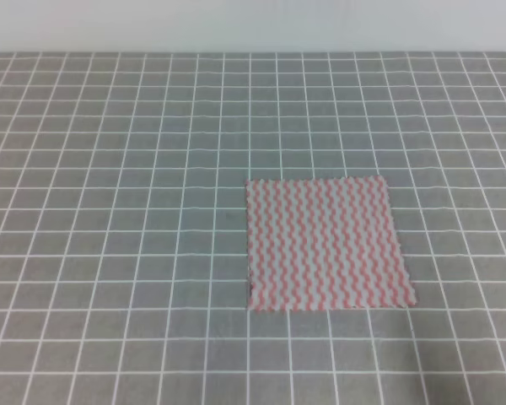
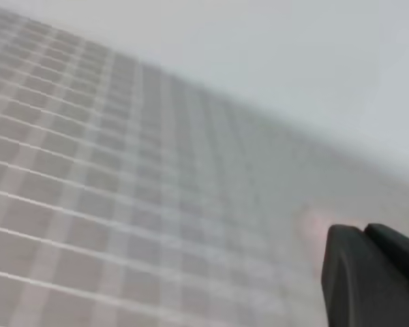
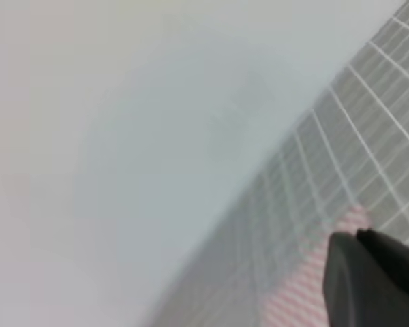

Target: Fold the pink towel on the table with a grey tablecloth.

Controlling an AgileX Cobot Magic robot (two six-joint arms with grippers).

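- Towel: the pink towel lies flat, unfolded, right of centre on the table.
- Grippers: we see only dark edges in wrist views; open or closed, we cannot tell.
- Step: folding not begun; next we judge an edge grasp needed.

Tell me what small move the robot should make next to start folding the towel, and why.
Probably bring both grippers down toward the near edge of the towel. It lies flat and unfolded on the table, right of centre, and neither arm shows in the high view, so nothing has been grasped yet.
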